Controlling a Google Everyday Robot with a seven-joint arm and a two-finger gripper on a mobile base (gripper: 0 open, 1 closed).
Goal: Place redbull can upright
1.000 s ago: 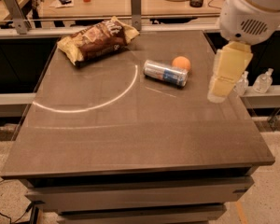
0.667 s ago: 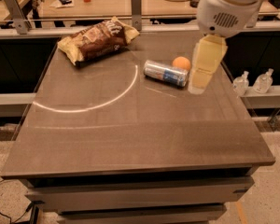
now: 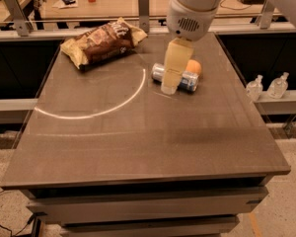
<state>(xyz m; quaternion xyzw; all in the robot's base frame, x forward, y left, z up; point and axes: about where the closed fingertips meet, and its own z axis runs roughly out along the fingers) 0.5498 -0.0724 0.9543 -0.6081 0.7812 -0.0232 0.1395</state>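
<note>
Silver-blue redbull can (image 3: 189, 81) lying sideways; tool (image 3: 168, 89) directly over it.

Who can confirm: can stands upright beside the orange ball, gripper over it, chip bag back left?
No: camera view shows the can lying on its side. Rest holds: beside the orange ball, gripper over it, chip bag back left.

A: Any lettering you can read on the redbull can (image 3: 188, 81)?
B: None, only blue and silver bands. The gripper (image 3: 168, 87) hangs right in front of the can's middle, unmarked.
A: The chip bag (image 3: 102, 41), well beyond the can?
B: It carries pale letters, but I cannot read them.
</note>
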